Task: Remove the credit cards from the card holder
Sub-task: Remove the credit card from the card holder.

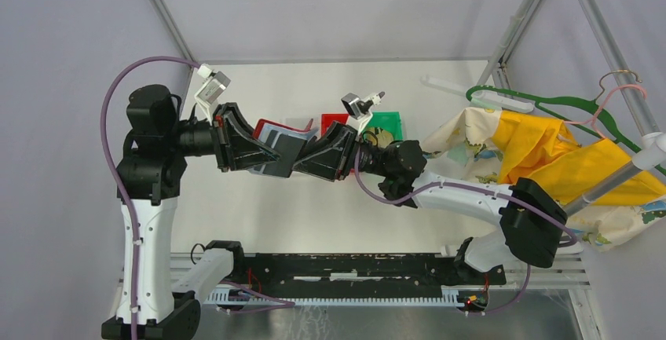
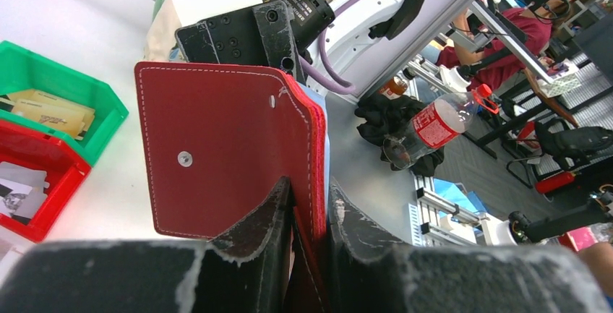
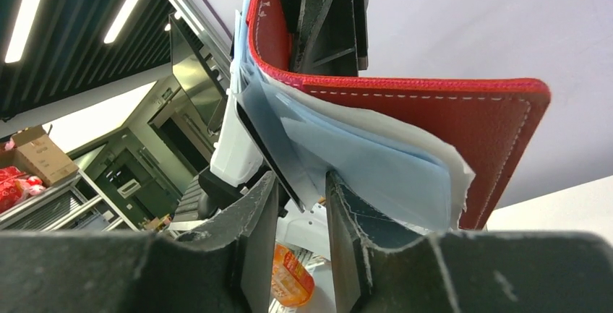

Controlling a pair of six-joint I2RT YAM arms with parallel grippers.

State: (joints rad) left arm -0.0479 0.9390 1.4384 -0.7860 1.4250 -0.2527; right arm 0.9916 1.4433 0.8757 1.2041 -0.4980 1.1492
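The red card holder (image 2: 224,139) hangs open in mid-air over the table. My left gripper (image 2: 311,186) is shut on its red cover near the fold. In the right wrist view the holder (image 3: 463,118) shows its pale blue-grey leaves (image 3: 361,161) fanned out. My right gripper (image 3: 300,183) is open, with the corner of a thin dark-edged sheet (image 3: 269,147) from the holder between its fingers; I cannot tell whether it is a card or a leaf. Gold-tan cards (image 2: 54,110) lie in the green bin (image 2: 108,114). In the top view both grippers, left (image 1: 271,151) and right (image 1: 314,155), meet at the holder (image 1: 267,129).
A red bin (image 2: 61,183) with pale cards stands beside the green bin (image 1: 389,124), behind the grippers. A yellow and patterned cloth (image 1: 542,148) with a green hanger (image 1: 550,104) lies at the right on a rail. The frame posts stand at the back corners.
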